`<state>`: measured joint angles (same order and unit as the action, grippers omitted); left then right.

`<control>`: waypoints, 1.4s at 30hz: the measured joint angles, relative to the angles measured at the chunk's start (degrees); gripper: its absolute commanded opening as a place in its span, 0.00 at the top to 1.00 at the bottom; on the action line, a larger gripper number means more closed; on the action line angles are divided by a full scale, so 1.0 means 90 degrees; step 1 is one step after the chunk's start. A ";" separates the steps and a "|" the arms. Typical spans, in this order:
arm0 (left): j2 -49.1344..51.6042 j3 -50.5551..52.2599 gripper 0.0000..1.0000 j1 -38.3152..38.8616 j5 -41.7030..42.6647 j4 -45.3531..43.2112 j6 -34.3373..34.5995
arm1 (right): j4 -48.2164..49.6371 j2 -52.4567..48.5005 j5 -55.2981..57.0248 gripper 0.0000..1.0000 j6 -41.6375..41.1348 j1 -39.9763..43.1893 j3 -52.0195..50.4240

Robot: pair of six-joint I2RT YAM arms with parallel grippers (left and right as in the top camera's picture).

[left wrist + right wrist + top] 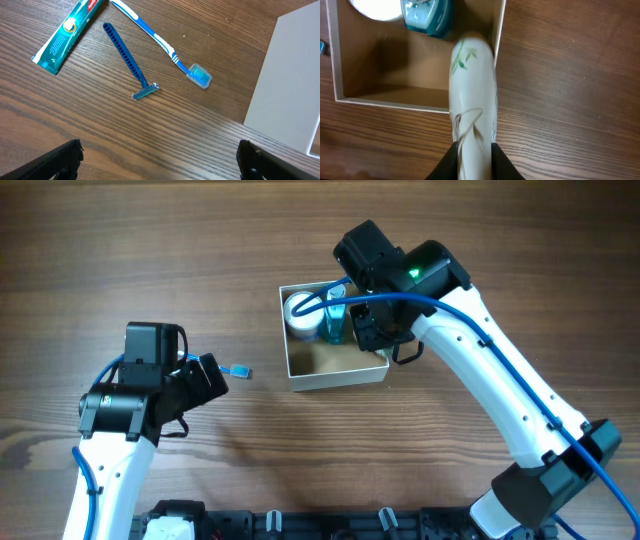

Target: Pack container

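The container (336, 378) is a square white-walled box with a brown inside, at the table's middle. It holds a small round white jar (300, 312) and a teal bottle (335, 322) at its back. My right gripper (472, 156) is shut on a white tube with a green leaf print (472, 90). The tube lies tilted over the container's right wall (390, 103), its far end inside the box. In the overhead view the right gripper (374, 328) sits over that right edge. My left gripper (160, 160) is open and empty above bare table, left of the container (290, 85).
On the table left of the box lie a blue razor (129, 61), a blue-and-white toothbrush (160, 42) and a teal toothpaste tube (67, 32). In the overhead view only the toothbrush's head (238, 370) shows beside the left gripper (207, 378).
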<state>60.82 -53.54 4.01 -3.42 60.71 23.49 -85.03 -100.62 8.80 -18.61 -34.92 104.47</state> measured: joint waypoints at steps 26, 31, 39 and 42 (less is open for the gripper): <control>0.0000 0.0000 0.00 0.0000 0.0000 0.0022 0.0000 | 0.0884 0.0257 0.0083 0.34 -0.0153 0.0002 0.0034; 0.0000 0.0000 0.00 0.0000 0.0000 0.0024 0.0000 | 0.1222 0.1559 0.0291 0.27 -0.0750 0.1013 0.0066; 0.0000 0.0000 0.00 0.0000 0.0000 0.0019 0.0000 | 0.1020 0.1586 -0.0466 0.96 -0.0641 0.3519 -0.0342; 0.0000 0.0000 0.00 0.0000 0.0000 0.0019 0.0000 | 0.1294 0.1192 -0.0712 0.96 -0.0512 0.3551 -0.1064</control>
<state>60.82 -53.54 4.01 -3.42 60.88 23.49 -73.38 -89.89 2.39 -23.22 -2.96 94.89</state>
